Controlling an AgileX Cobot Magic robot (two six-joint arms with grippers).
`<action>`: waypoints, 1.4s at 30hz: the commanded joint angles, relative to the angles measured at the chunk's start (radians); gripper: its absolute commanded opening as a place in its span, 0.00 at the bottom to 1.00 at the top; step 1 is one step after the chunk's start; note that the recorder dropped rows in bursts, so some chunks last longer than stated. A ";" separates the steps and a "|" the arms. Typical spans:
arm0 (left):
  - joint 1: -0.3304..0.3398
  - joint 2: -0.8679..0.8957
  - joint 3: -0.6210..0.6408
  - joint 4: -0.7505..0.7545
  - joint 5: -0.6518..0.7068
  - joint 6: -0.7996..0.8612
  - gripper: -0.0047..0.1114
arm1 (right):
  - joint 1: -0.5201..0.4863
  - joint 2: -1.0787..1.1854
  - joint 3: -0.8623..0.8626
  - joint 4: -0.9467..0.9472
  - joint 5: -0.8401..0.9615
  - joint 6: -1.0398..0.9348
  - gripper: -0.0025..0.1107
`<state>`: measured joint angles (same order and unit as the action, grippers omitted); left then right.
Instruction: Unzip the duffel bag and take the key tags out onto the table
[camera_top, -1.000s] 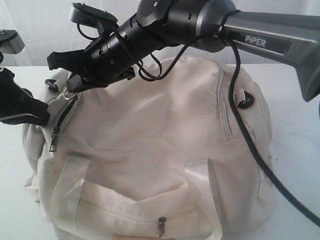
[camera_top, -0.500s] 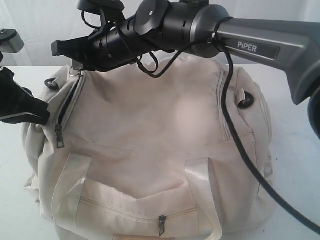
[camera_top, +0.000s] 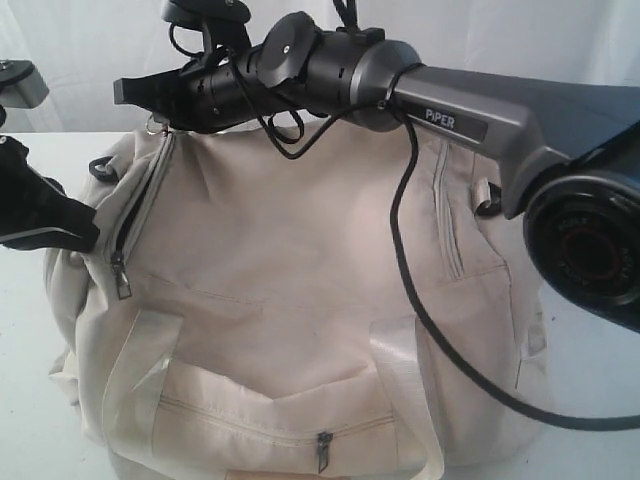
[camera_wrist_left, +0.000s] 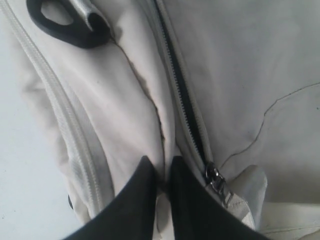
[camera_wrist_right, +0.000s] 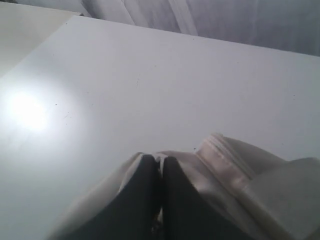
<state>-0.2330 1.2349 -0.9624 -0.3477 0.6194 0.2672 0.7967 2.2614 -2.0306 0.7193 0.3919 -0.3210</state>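
The cream duffel bag (camera_top: 300, 260) fills the middle of the table (camera_top: 22, 390). My right gripper (camera_top: 125, 92) reaches across to the bag's top left corner. It is shut on the metal zipper-pull ring (camera_top: 155, 126) and pulls it along the bag. The grey zipper (camera_top: 128, 220) below the ring shows a thin dark gap down to a second slider (camera_top: 121, 282). Against the bag's left end, my left gripper (camera_top: 88, 232) is shut on a fold of bag fabric (camera_wrist_left: 161, 150) beside the zipper slider (camera_wrist_left: 215, 178). In the right wrist view the right gripper (camera_wrist_right: 161, 161) is shut among bag cloth. The key tags are hidden.
Shiny webbing handles (camera_top: 400, 380) hang over the bag's front, above the zipped front pocket and its pull (camera_top: 322, 452). The right arm's black cable (camera_top: 440, 340) drapes across the bag's right side. A black strap loop (camera_wrist_left: 75, 31) sits at the bag's end. White table (camera_wrist_right: 125, 90) stretches beyond the bag.
My right gripper has pulled the zipper ring farther along the bag, drawing the zipper line taut and longer. The left gripper has stayed put.
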 joint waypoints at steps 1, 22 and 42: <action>0.000 -0.025 0.006 -0.017 0.093 -0.009 0.04 | -0.020 0.035 -0.058 -0.016 -0.042 -0.015 0.02; 0.000 -0.108 0.006 0.101 0.092 -0.107 0.04 | -0.125 0.053 -0.073 -0.017 0.052 0.015 0.02; 0.000 -0.108 0.006 0.101 0.096 -0.107 0.04 | -0.201 0.014 -0.073 -0.017 0.161 0.019 0.02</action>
<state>-0.2330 1.1483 -0.9624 -0.2492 0.6499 0.1658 0.6305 2.2979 -2.0975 0.7402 0.5912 -0.2961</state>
